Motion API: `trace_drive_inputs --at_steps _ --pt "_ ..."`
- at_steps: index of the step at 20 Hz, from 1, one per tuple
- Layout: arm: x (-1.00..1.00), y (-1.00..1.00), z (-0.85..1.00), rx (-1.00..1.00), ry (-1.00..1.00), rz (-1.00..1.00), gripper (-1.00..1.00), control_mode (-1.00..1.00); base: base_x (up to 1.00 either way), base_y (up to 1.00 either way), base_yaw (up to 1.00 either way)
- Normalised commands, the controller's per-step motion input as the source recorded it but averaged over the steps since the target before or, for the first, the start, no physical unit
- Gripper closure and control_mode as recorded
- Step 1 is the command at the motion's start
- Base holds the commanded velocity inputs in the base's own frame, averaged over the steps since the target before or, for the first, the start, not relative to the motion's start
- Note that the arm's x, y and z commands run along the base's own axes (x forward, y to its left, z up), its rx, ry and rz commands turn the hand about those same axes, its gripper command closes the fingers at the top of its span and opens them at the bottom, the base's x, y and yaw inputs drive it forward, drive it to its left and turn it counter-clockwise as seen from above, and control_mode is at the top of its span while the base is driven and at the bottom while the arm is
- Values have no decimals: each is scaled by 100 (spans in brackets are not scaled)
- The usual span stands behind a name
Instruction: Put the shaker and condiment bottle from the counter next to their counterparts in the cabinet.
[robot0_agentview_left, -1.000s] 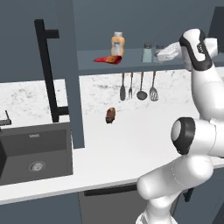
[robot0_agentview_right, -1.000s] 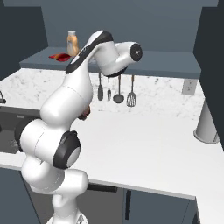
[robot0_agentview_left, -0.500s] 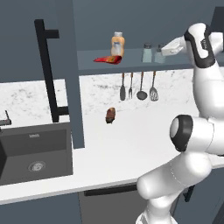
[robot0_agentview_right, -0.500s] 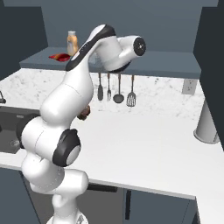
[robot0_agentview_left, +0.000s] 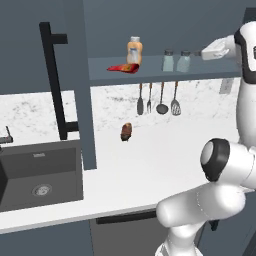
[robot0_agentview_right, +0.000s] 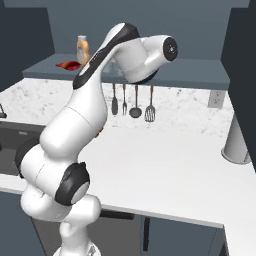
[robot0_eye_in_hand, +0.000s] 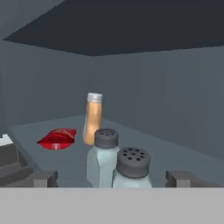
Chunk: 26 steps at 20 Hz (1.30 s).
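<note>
Light: even, soft, rendered; counter (robot0_agentview_left: 165, 150) bright white
Shadows: faint; cabinet (robot0_eye_in_hand: 144, 87) inside dim, ceiling nearly black
Glare: mild sheen on arm (robot0_agentview_right: 85, 115)
Blur: slight softness all over (low-res look)
Edges: straight, undistorted

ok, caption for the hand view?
Open gripper behind two shakers on cabinet shelf, orange bottle and red packet beyond.

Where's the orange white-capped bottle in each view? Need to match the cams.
Left base view: orange bottle upright on the cabinet shelf, upper centre, just behind the red packet.
Right base view: upper left, on the shelf's left part, left of the arm.
Hand view: centre-left, standing beyond the two shakers, right of the red packet.
Shared landmark: the red packet lying beside it.
</note>
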Motion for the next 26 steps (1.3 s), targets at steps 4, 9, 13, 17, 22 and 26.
trace_drive_inputs --at_steps 4,9,13,17,22,26 --pt "-95 0 5 5 -7 -2 -100 -100 0 0 0" --pt "-82 4 8 1 -1 -6 -100 -100 0 0 0" --pt "-71 29 9 0 0 -17 -100 -100 0 0 0" --pt "-75 34 4 0 0 -21 -100 -100 0 0 0" --pt "-95 14 0 0 -1 -17 -100 -100 0 0 0" --pt "-95 8 0 0 -2 -10 -100 -100 0 0 0"
